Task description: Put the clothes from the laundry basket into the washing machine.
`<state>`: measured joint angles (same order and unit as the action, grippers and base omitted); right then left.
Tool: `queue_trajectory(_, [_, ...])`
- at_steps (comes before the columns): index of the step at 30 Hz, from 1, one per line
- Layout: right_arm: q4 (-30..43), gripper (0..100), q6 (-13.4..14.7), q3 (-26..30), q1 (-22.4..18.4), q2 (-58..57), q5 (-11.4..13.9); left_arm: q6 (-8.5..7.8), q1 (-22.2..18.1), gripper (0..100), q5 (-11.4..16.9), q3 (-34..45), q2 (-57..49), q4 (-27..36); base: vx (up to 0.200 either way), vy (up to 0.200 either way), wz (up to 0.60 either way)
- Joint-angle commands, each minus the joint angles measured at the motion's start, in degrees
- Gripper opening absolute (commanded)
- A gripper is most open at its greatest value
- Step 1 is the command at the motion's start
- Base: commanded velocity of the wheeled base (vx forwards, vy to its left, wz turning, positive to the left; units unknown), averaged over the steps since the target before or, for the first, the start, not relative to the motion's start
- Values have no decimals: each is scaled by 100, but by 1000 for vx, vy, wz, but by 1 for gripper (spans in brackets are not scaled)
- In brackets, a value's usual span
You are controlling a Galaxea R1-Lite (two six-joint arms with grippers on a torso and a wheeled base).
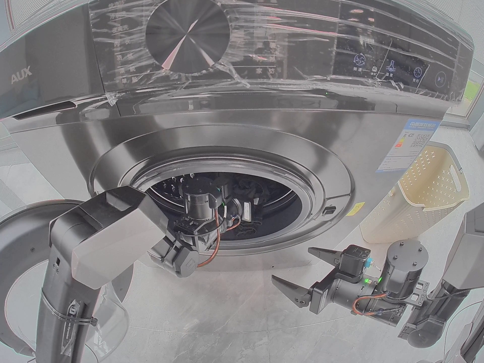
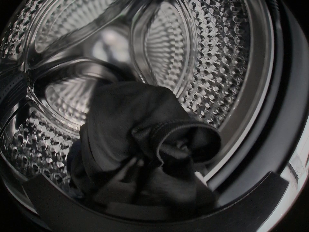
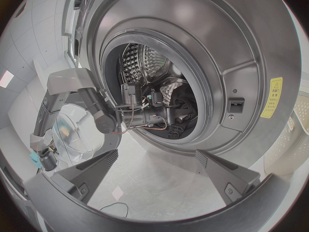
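Observation:
The washing machine (image 1: 322,142) stands with its round drum opening facing me. My left arm reaches through the opening, and my left gripper (image 3: 178,113) is deep in the drum against a bunched dark garment (image 2: 135,129). The cloth hides the gripper's tips. Dark clothes (image 1: 257,187) lie on the drum's bottom (image 3: 183,126). My right gripper (image 1: 292,264) hangs open and empty outside the machine, below and to the right of the opening (image 3: 155,152). The cream laundry basket (image 1: 433,187) stands on the floor to the machine's right.
The machine's glass door (image 1: 20,258) is swung open to the left, beside my left arm (image 3: 74,129). Light tiled floor (image 1: 242,303) lies in front of the machine. The basket (image 3: 296,139) is close to my right arm.

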<state>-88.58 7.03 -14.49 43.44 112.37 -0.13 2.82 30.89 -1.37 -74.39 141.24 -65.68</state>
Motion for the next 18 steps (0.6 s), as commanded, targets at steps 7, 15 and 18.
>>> queue_trajectory(7, [-2,100,0,-53,7,39,-4,158,-602,0,-268,-2097,993,-50,0,0,0])
queue_trajectory(15, [-2,100,9,-53,16,101,-4,501,-707,0,-540,-3222,1046,328,0,0,0])
queue_trajectory(18, [-10,100,9,-53,16,101,-4,518,-707,0,-558,-3266,1046,346,0,0,0])
